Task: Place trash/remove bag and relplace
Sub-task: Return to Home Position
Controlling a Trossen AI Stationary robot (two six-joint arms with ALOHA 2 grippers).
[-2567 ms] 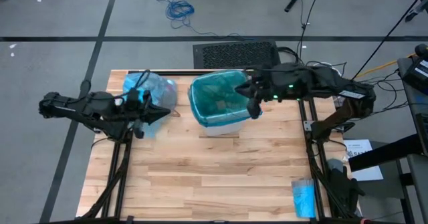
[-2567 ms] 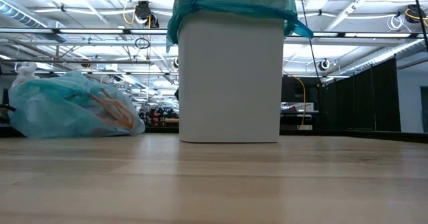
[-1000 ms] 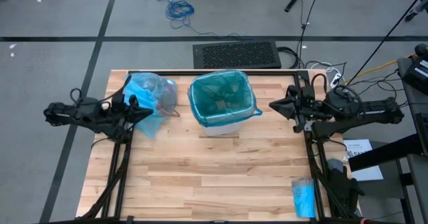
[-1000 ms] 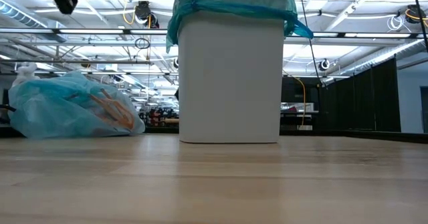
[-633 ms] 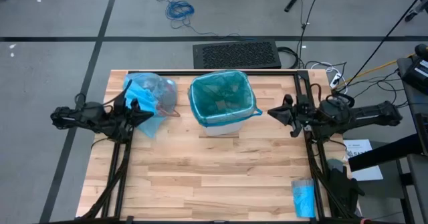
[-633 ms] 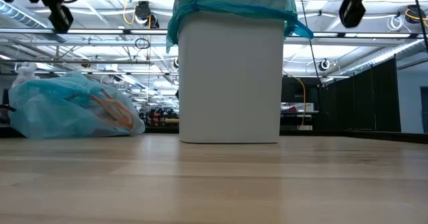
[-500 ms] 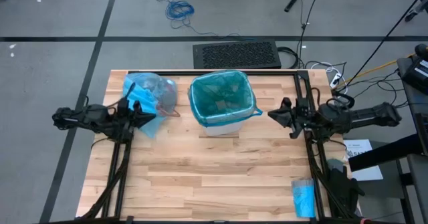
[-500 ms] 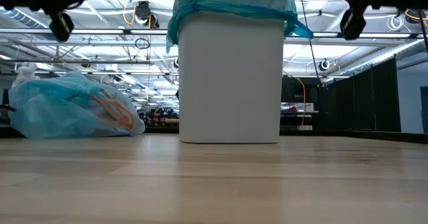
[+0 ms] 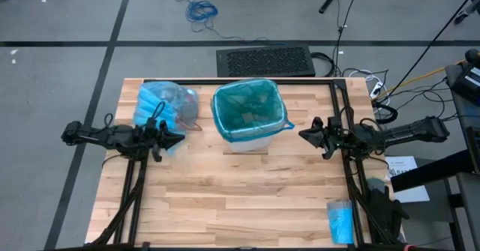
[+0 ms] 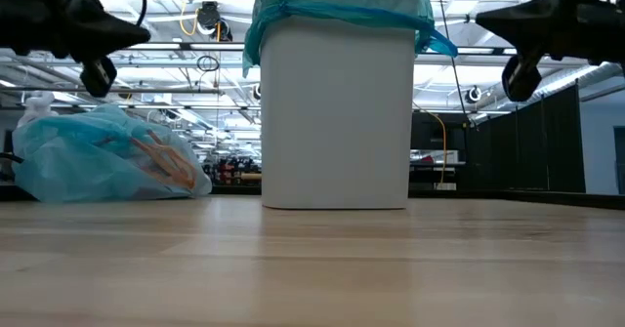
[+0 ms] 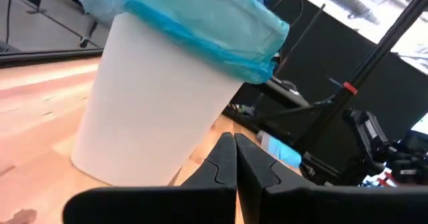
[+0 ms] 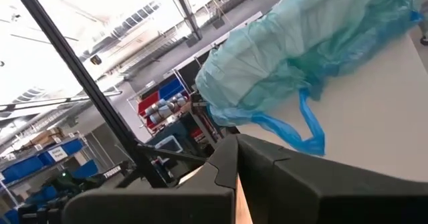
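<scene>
From above, the white bin [image 9: 253, 141] stood at the far middle of the wooden table [image 9: 247, 198]. Only this view looked down into it, where a teal liner [image 9: 247, 112] covered the inside and folded over the rim. The light blue bag [image 9: 166, 103] lay bunched on the table just left of the bin, apart from it. A small blue roll [image 9: 340, 222], seen in no other view, lay at the near right corner.

The left gripper [image 9: 178, 138] hung over the table's left side, beside the bag and pointing at the bin. The right gripper [image 9: 302, 135] faced it from the bin's other side, near the right edge. Neither touched anything.

The level view across the table added what the overhead could not. The bag sat slumped on the boards, and brown and orange trash [image 10: 159, 161] showed dimly through its film. Both grippers hung in the air about level with the bin's rim.

Only the wrist views settled the claws. The left arm's fingers [image 11: 224, 160] were pressed together with nothing between them, and so were the right arm's fingers [image 12: 224, 164].
</scene>
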